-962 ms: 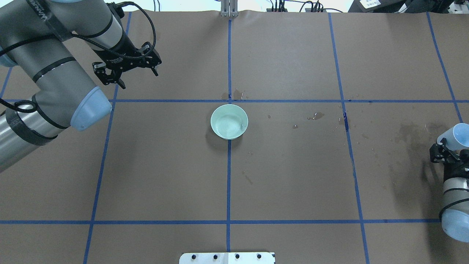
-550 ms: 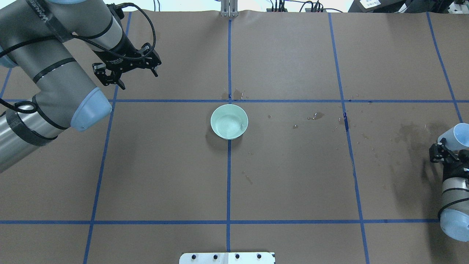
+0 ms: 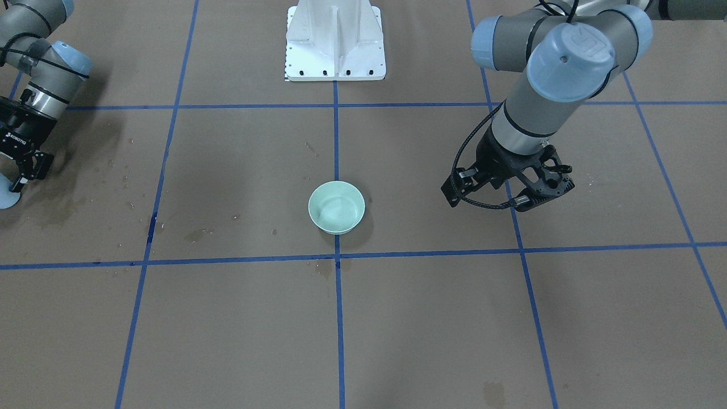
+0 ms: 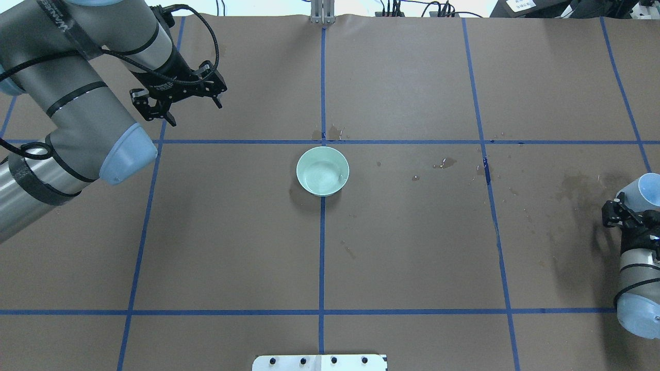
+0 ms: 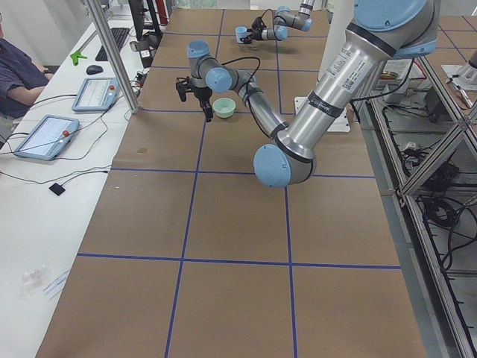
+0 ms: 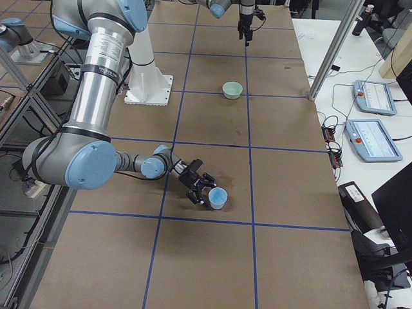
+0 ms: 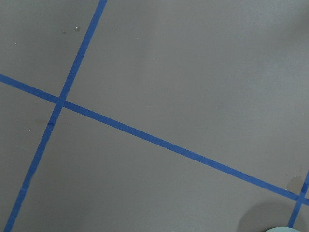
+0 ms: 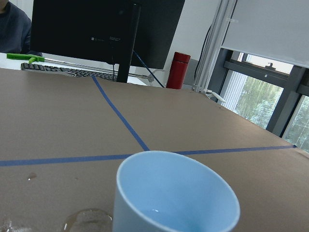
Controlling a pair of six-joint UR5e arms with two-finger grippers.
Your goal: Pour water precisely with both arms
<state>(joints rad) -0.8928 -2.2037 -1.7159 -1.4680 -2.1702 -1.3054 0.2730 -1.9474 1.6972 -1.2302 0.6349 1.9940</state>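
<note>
Blue cup (image 6: 219, 197) just by open R gripper (image 6: 207, 193); L gripper (image 4: 196, 112) spread, empty.

ahead of your right hand (image 6: 205, 192), past the brown paper table (image 4: 412, 247) taped with blue lines (image 4: 322, 257), you have a dark monitor (image 8: 96, 29), a keyboard (image 8: 67, 71) and a red bottle (image 8: 177, 70). to that hand's right, tall windows (image 8: 260, 101) let in daylight over green trees, with a white blind (image 8: 270, 24) above.
</note>
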